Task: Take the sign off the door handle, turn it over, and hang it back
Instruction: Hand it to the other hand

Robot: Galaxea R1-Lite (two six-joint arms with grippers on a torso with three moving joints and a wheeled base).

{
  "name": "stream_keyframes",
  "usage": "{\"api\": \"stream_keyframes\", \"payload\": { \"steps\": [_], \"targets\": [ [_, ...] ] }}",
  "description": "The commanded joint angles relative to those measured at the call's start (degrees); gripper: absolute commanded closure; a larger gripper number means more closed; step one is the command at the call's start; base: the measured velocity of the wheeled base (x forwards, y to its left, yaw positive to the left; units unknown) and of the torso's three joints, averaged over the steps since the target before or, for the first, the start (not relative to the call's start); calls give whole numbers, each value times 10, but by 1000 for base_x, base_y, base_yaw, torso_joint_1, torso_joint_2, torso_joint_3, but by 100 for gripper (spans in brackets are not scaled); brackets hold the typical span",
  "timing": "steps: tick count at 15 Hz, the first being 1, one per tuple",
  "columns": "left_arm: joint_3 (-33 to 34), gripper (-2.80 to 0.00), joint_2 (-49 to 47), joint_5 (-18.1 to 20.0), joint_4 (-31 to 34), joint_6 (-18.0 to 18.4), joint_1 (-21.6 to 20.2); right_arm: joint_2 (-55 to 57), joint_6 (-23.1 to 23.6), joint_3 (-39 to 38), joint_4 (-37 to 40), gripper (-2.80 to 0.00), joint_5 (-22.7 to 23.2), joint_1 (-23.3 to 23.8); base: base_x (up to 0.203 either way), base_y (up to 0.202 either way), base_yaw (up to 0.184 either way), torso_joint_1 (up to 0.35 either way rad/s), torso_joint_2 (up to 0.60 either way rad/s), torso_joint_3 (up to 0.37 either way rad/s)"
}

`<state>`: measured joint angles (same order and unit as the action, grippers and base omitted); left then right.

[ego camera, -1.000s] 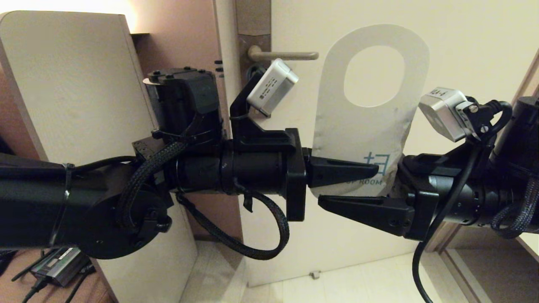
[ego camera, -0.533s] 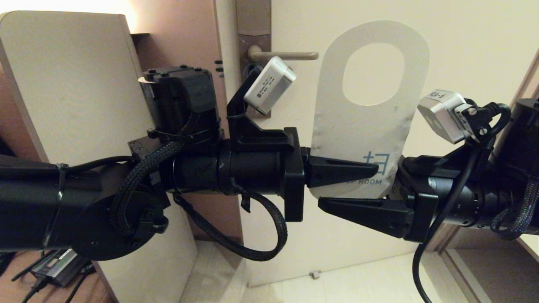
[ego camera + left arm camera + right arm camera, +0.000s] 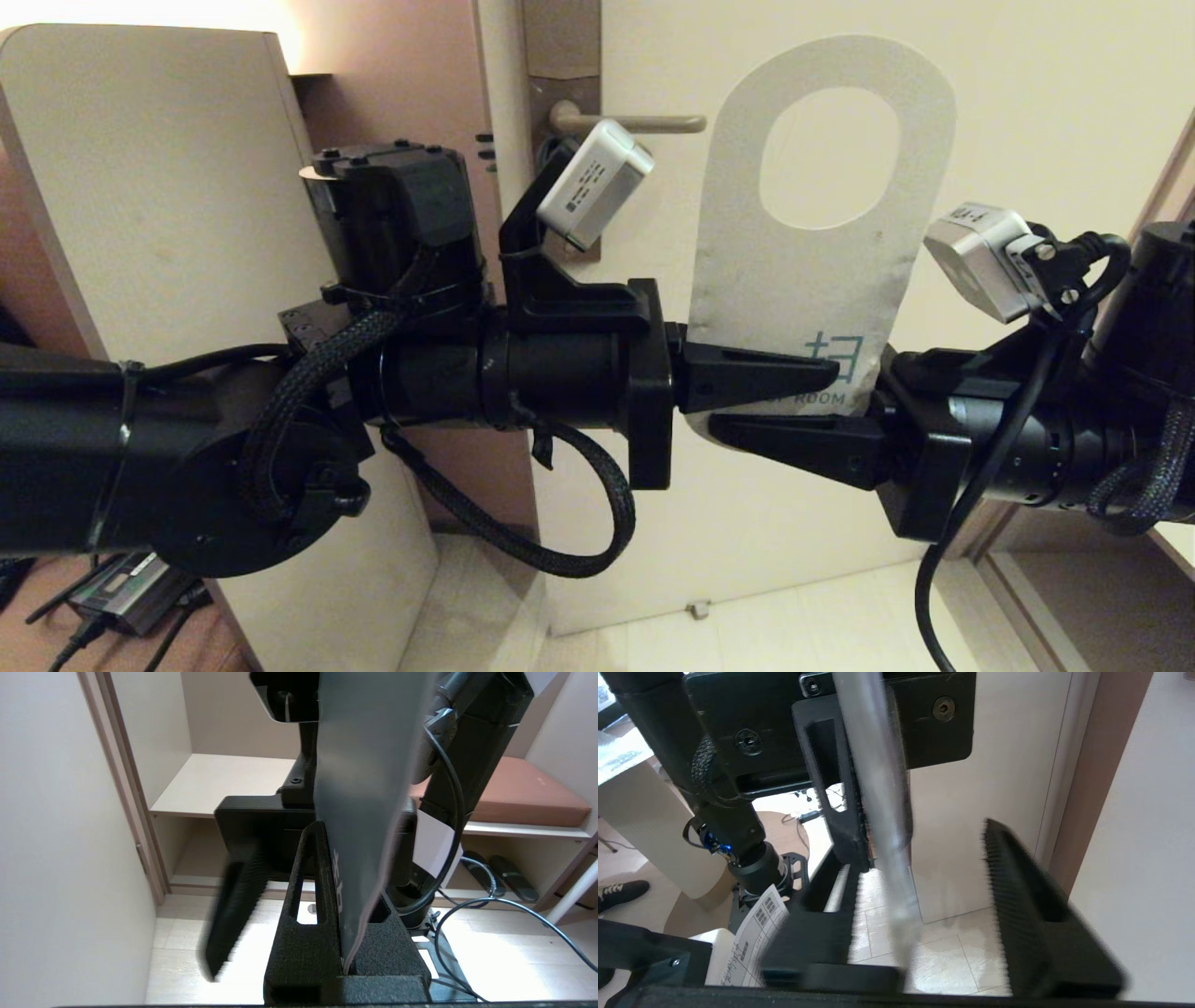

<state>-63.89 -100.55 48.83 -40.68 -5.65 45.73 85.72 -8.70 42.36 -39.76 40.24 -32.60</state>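
Head view: the sign [image 3: 794, 280] is off the door handle [image 3: 625, 121], held upright in mid-air just in front of the door [image 3: 1027, 93], white face toward the camera, blue "ROOM" lettering near its lower edge. The oval hole is at the top and free, so it can go back over the lever later. The left tool [image 3: 761, 378] comes in level from the left and is pressed tight on the sign's lower edge; this grip carries the card. The right tool [image 3: 794, 420] comes in from the opposite side at the same lower edge, its fingers around the card with a gap showing. Likely a handover, so the card can be turned to its other face. The handle sits up and left of the sign, well apart and bare.

Left wrist view: the sign [image 3: 369, 788] runs edge-on out of the left tool's pinch [image 3: 348, 956], clamped at its base. One finger of the right tool [image 3: 233, 914] is blurred and stands off to the side, not touching the card.

Right wrist view: the sign [image 3: 882, 812] passes edge-on between the right tool's fingers [image 3: 1027, 896], lying against one and apart from the ribbed far one. So the right tool is partly spread, straddling but not yet gripping. The left tool should hold until the right clamps.
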Motion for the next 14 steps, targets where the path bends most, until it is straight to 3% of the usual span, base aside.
{"api": "stream_keyframes", "payload": {
  "steps": [1, 13, 14],
  "targets": [
    [0, 0, 0, 3, -3, -1, 1, 1, 0, -1, -2, 0, 3, 0, 0, 0, 0, 0, 0, 0],
    [14, 0, 0, 4, -3, 0, 9, 6, -1, -5, -3, 0, 4, 0, 0, 0, 0, 0, 0, 0],
    [15, -149, 1, 3, -2, 0, 11, 6, -1, -6, -3, 0, 4, 0, 0, 0, 0, 0, 0, 0]
  ]
}}
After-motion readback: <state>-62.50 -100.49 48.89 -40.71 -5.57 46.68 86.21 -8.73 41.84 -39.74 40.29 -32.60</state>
